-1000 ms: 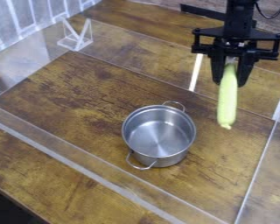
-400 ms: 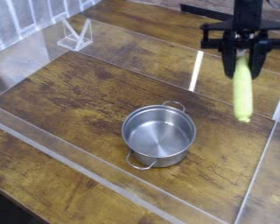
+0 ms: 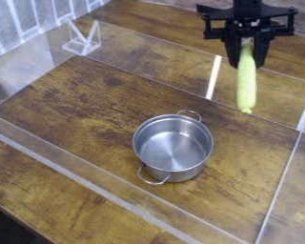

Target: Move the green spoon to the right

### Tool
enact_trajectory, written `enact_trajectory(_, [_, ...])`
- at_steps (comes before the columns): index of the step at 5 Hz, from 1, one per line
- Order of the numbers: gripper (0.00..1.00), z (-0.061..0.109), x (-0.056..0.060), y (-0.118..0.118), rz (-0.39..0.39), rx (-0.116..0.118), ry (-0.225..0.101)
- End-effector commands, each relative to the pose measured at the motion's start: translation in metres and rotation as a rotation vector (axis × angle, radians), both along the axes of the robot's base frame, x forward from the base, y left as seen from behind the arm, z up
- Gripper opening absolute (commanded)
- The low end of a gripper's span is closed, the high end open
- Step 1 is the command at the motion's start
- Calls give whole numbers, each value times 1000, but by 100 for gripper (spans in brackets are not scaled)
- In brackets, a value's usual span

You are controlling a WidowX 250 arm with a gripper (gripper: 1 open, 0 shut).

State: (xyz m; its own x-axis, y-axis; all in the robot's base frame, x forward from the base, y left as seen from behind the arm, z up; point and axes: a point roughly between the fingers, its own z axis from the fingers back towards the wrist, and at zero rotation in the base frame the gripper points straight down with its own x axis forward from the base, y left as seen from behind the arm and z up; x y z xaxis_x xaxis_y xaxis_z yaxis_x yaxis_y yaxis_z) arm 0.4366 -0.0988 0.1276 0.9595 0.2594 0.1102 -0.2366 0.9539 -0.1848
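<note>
The green spoon (image 3: pixel 247 83) hangs upright in the air at the upper right, its thick yellow-green handle pointing down. My gripper (image 3: pixel 248 50) holds its top end, fingers shut on it. The silver bowl of the spoon is hidden among the fingers. The spoon's lower tip hangs well above the wooden table, up and to the right of the pot.
A round steel pot (image 3: pixel 173 147) with side handles stands in the middle of the wooden table (image 3: pixel 79 105). Clear acrylic walls (image 3: pixel 280 195) fence the work area on all sides. A small clear stand (image 3: pixel 81 40) sits at the back left.
The gripper with the spoon swung right and then back left and farther from the camera. It sits higher in the picture than a second ago. The pot has not moved.
</note>
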Motion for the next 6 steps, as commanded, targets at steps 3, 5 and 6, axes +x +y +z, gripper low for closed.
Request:
enact_trajectory(3, [0, 1, 11, -14, -5, 16, -67])
enact_trajectory(5, [0, 4, 14, -10, 113, 34, -45])
enact_trajectory(6, [0, -3, 17, -23, 143, 38, -32])
